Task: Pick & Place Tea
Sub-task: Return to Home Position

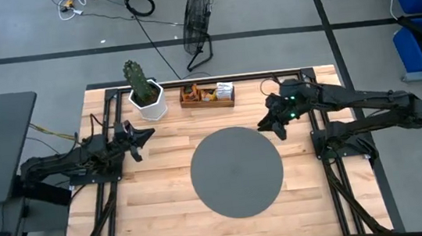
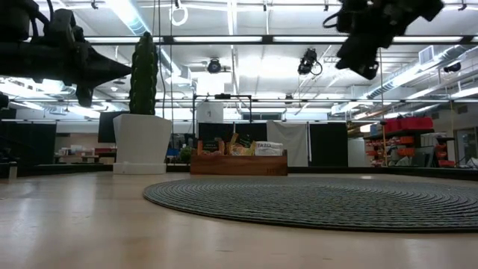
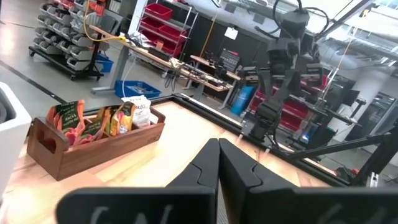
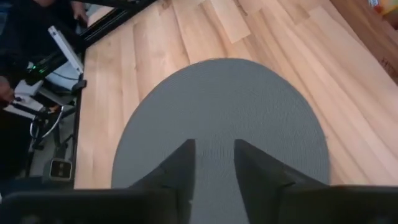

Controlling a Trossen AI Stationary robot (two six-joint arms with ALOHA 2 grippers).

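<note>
Pale wood table (image 1: 166,209) lies under both arms. Right hand (image 1: 269,126) hangs empty and partly open by the mat's (image 1: 237,172) upper-right edge. Left hand (image 1: 140,135), pinched shut and empty, sits mid-left. Tea (image 1: 207,94) fills the tray (image 1: 208,105) at upper centre. Sorting looks done; both arms need only retract home.

Bright even overhead light, soft shadows on table (image 1: 165,201), ceiling lights (image 2: 125,13) glaring

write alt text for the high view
Tea sachets sit in a wooden tray beside a potted cactus at the back of the table. The central grey disc lies bare, with the left tool and right tool flanking it.
</note>
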